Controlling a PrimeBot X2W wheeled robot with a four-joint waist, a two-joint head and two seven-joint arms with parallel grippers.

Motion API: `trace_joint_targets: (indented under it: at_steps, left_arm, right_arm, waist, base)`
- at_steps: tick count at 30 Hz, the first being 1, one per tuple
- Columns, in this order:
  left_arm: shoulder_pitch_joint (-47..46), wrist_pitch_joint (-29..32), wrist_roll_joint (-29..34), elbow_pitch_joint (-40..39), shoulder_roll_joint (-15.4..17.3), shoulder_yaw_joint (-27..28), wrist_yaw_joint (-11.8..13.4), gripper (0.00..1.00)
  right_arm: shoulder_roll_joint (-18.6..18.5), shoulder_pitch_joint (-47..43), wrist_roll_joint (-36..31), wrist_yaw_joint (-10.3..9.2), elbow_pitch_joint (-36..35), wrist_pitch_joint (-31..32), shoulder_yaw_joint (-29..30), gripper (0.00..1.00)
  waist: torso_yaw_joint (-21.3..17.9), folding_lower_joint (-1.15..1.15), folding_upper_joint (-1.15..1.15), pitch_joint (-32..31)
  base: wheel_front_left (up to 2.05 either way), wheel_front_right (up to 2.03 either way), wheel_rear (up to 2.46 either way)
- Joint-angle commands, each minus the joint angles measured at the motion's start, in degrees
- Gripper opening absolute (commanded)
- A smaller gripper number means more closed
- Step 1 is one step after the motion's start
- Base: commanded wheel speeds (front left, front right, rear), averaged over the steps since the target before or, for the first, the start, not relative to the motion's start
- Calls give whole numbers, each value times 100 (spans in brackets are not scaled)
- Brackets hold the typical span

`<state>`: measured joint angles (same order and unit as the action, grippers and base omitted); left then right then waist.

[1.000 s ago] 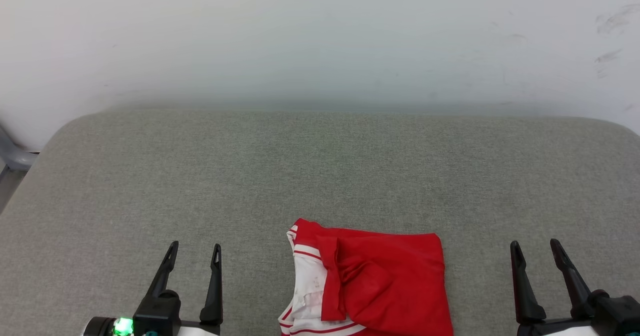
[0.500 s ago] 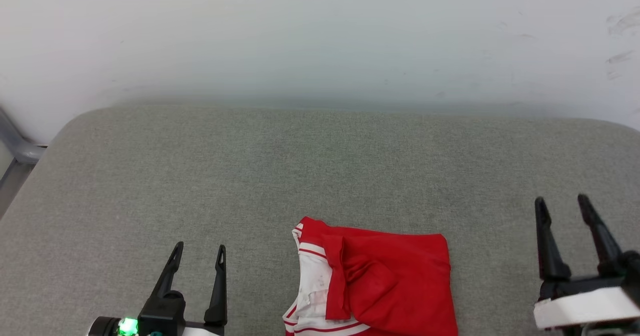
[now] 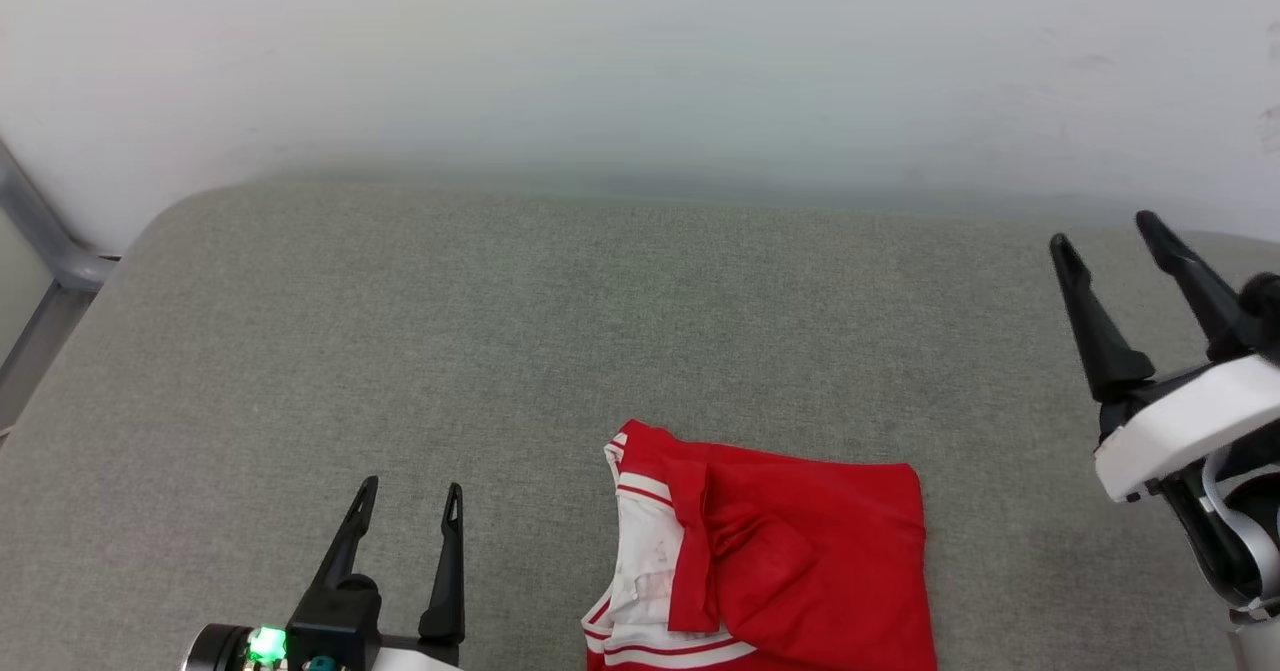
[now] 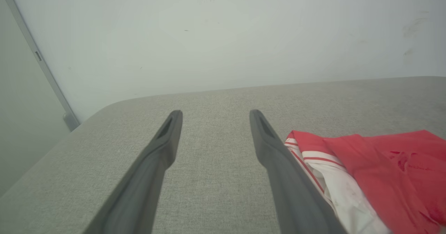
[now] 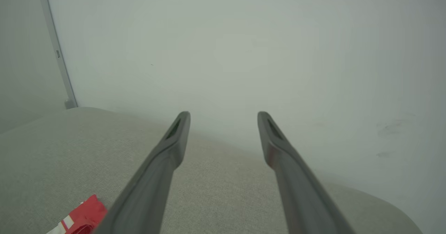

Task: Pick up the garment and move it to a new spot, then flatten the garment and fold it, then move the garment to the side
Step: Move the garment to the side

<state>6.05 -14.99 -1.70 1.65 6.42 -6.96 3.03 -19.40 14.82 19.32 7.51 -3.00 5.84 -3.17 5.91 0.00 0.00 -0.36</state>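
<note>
Here, in the head view, the garment [image 3: 770,561] is seen lying folded on a grey padded surface [image 3: 500,331], with its red body uppermost and a white panel with red stripes exposed along its left side; its near part is cut off by the lower border. The left gripper [image 3: 412,486] is found to the left of the garment, apart from the cloth, with its jaws spread wide and nothing between them. The right gripper [image 3: 1102,229] is seen well to the right of the garment and beyond its far edge, its jaws likewise wide and empty. A pale wall [image 3: 640,51] is seen behind the garment, and a grey metal post [image 3: 40,241] far to its left. In the left wrist view, bare grey padding is framed between the two parted fingers, and the garment's striped white edge is partly hidden behind the right-hand finger. In the right wrist view, the wall and padding are seen between the parted fingers, and one red-and-white corner of the garment is caught at the lower left, beside the left-hand finger.
</note>
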Motion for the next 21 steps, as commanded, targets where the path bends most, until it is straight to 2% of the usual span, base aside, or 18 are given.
trace_joint_targets:
  at_steps: [1,9,15,21]
  left_arm:
    - [-60,-28,29,1,-31,-8,5,100]
    - [-204,-28,7,0,-70,-63,-3,100]
    - [-326,-27,6,14,-109,-109,-15,100]
    - [-425,-28,-1,13,-144,-137,-23,100]
  right_arm:
    - [-99,119,111,-5,53,224,-145,100]
    - [-682,319,953,-6,370,1728,-958,100]
    - [-824,170,1648,-5,692,2746,-1277,100]
    - [-947,0,2077,-5,796,3429,-1571,100]
  waist:
    - [23,0,0,45]
    - [138,0,0,284]
    - [232,0,0,462]
    - [313,0,0,626]
  base:
    - [0,0,0]
    - [0,0,0]
    - [0,0,0]
    - [0,0,0]
